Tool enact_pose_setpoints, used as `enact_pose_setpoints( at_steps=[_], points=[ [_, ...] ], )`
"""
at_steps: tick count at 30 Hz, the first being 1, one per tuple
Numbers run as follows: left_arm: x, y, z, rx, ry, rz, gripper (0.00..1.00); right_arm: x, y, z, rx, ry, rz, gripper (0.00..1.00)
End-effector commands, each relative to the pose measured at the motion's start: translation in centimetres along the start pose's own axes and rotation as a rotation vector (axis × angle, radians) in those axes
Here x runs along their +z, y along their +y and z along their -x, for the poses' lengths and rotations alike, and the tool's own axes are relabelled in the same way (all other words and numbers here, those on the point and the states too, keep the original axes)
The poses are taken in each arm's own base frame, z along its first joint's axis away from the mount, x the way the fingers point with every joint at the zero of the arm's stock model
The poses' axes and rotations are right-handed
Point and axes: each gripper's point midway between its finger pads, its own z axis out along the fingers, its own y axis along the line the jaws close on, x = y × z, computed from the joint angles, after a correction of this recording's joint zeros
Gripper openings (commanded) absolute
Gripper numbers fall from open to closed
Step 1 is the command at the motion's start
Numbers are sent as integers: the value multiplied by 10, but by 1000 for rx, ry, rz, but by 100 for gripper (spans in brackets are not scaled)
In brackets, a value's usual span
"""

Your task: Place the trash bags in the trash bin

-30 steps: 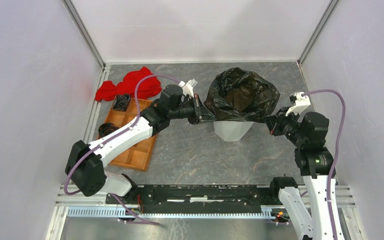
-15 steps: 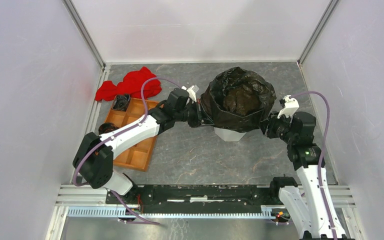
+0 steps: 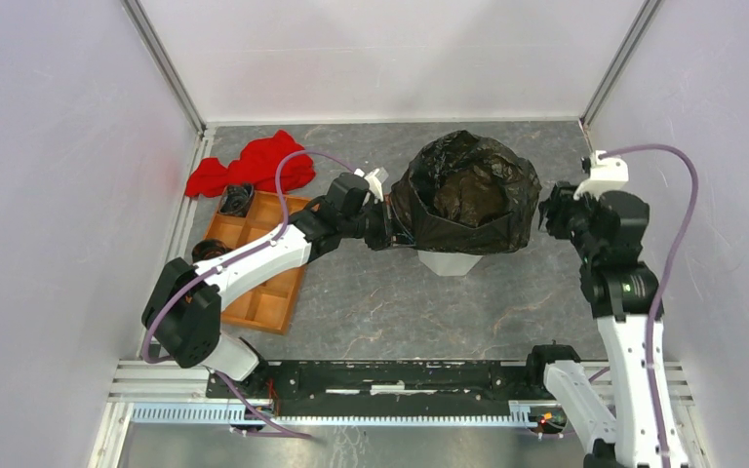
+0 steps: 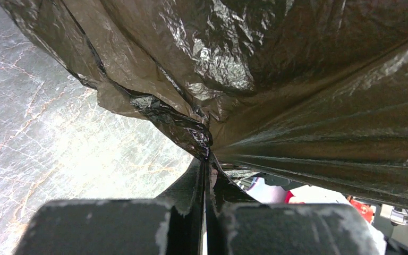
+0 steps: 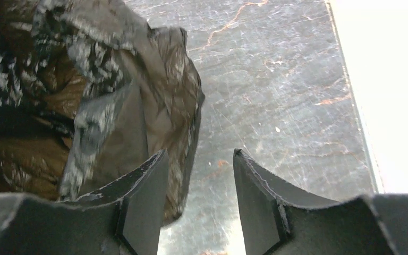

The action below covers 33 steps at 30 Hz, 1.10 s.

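The black trash bag [image 3: 465,193] is draped over the top of the white trash bin [image 3: 448,261], whose narrow base shows below it. The bag's mouth faces up. My left gripper [image 3: 391,227] is shut on the bag's left edge; in the left wrist view the film [image 4: 276,79] is pinched between the closed fingertips [image 4: 206,162]. My right gripper [image 3: 550,209] hovers just right of the bag, open and holding nothing. In the right wrist view the bag [image 5: 95,101] lies left of its spread fingers [image 5: 199,155], with bare floor between them.
A red cloth [image 3: 254,163] lies at the back left. An orange compartment tray [image 3: 260,275] sits under the left arm, with small black items [image 3: 237,200] in it. White walls close in both sides and the back. A metal rail [image 3: 390,375] runs along the near edge.
The bag has been stretched down over the bin's top. My right gripper has opened, let go of the bag's right edge and drawn back to the right. The left grip has held.
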Motion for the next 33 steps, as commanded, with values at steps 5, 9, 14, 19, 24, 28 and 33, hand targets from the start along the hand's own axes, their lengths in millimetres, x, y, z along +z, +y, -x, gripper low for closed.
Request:
enact_pose_setpoints(
  at_steps=[5, 9, 14, 19, 24, 28, 33],
  points=[
    [-6, -14, 8, 57, -17, -40, 2, 64, 16, 61, 69, -111, 101, 52],
    [-8, -18, 9, 56, -18, -53, 2, 88, 24, 54, 106, -95, 189, 46],
    [-8, -19, 11, 65, -23, -56, 2, 108, 45, 13, 151, -67, 336, 30],
    [-2, -13, 9, 59, -17, -43, 2, 111, 73, -39, 228, 3, 517, 24],
    [-2, -7, 11, 55, -44, -34, 2, 115, 60, -91, 255, 89, 431, 24],
    [-6, -5, 11, 69, -59, -17, 9, 117, 20, -102, 176, 192, 193, 38],
    [-24, 4, 16, 114, -116, 51, 31, 102, -30, -61, 73, 197, -88, 54]
  ],
)
